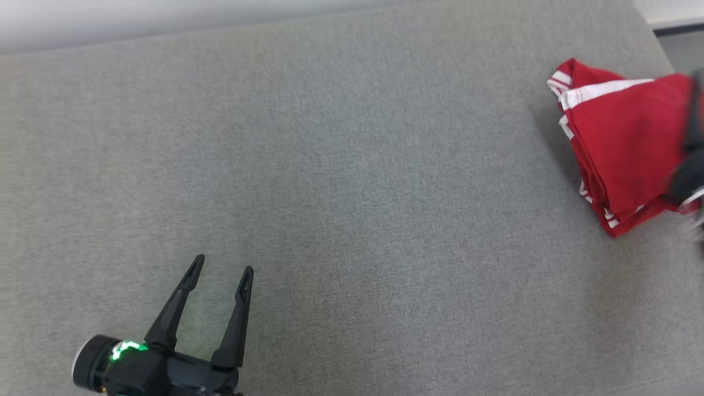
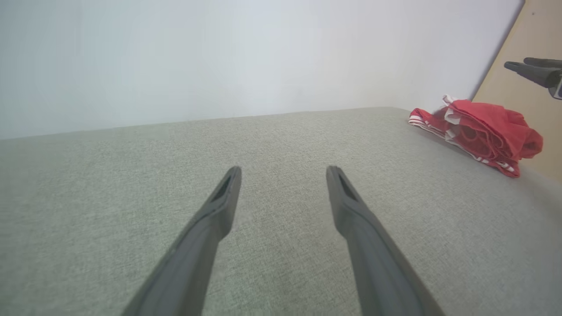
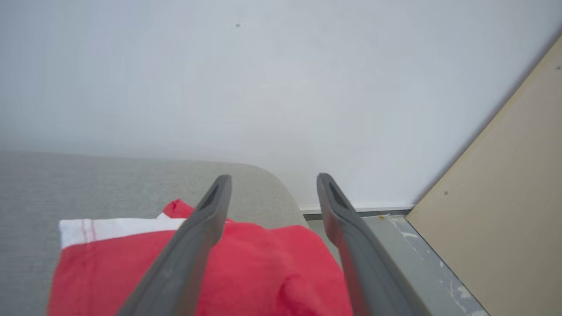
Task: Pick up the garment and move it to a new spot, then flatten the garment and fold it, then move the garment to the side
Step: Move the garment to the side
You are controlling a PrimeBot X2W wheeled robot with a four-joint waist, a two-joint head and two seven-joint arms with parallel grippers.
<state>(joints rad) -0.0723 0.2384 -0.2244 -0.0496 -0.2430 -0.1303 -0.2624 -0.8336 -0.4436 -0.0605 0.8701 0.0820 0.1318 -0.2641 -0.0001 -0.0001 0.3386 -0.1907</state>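
Red cloth garment (image 1: 621, 143), white-striped, folded into soft creased bundle, at far-right edge of grey woven-fabric worktop (image 1: 352, 192). L hand (image 1: 224, 264) low at near left, slim dark fingers apart, empty. R hand (image 3: 273, 177) over garment, fingers apart, unclamped.

Garment (image 1: 621, 143): 1. Grippers: 2, left gripper (image 1: 223, 269) and right gripper (image 3: 272, 182). Grey surface (image 1: 352, 192): 1. Beige board (image 3: 505, 197): 1. White wall (image 3: 263, 87): 1.

We see a red garment (image 1: 621, 148) with white stripes on a flecked grey worktop (image 1: 352, 192). Our left gripper (image 1: 224, 263) is black with a green glow; the wall (image 3: 263, 87) is pale, the panel (image 3: 505, 210) beige.
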